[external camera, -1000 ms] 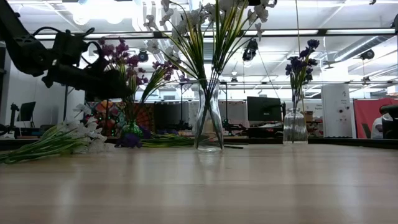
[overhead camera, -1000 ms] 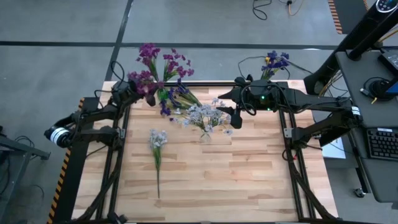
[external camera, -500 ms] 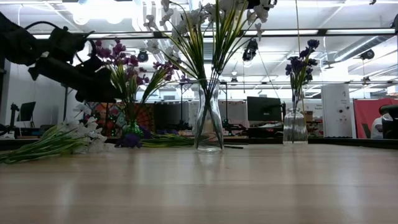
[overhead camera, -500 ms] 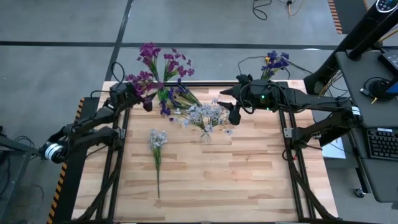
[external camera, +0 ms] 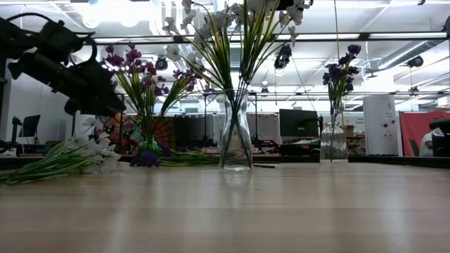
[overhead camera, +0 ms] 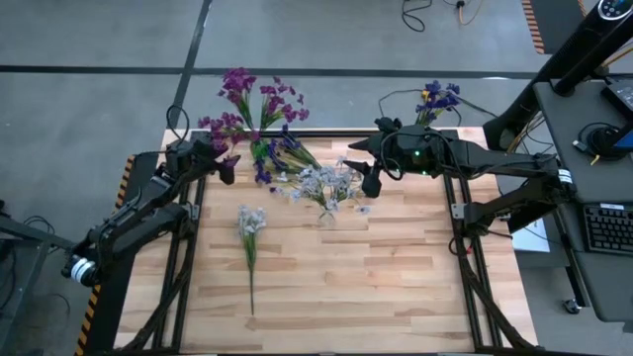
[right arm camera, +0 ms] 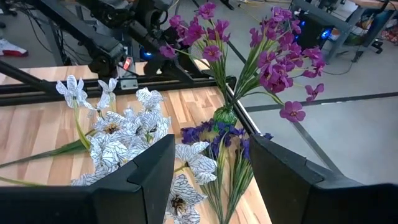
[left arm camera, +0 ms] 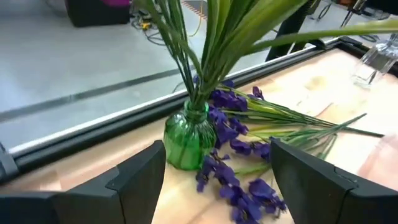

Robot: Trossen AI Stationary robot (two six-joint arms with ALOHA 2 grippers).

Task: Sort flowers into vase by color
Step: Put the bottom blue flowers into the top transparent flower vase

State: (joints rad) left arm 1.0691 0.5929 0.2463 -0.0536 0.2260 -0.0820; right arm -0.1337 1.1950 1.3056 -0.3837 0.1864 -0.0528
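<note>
A single pale white-lavender spray (overhead camera: 249, 223) is seen lying on the wooden table (overhead camera: 396, 277) toward its left edge. Further back, white blossoms fill a clear glass vase (external camera: 236, 133) (mid-table), loose blue-violet sprays (left arm camera: 236, 155) lie beside a green glass vase (left arm camera: 186, 140) of magenta flowers (overhead camera: 252, 99). The left gripper (overhead camera: 223, 168) is held open, empty; the right gripper (overhead camera: 371, 183) is parted, empty.

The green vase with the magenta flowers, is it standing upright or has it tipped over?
Upright. The green vase stands on its base on the table, and its stems rise out of the neck. Blue-violet flowers lie flat beside it.
</note>
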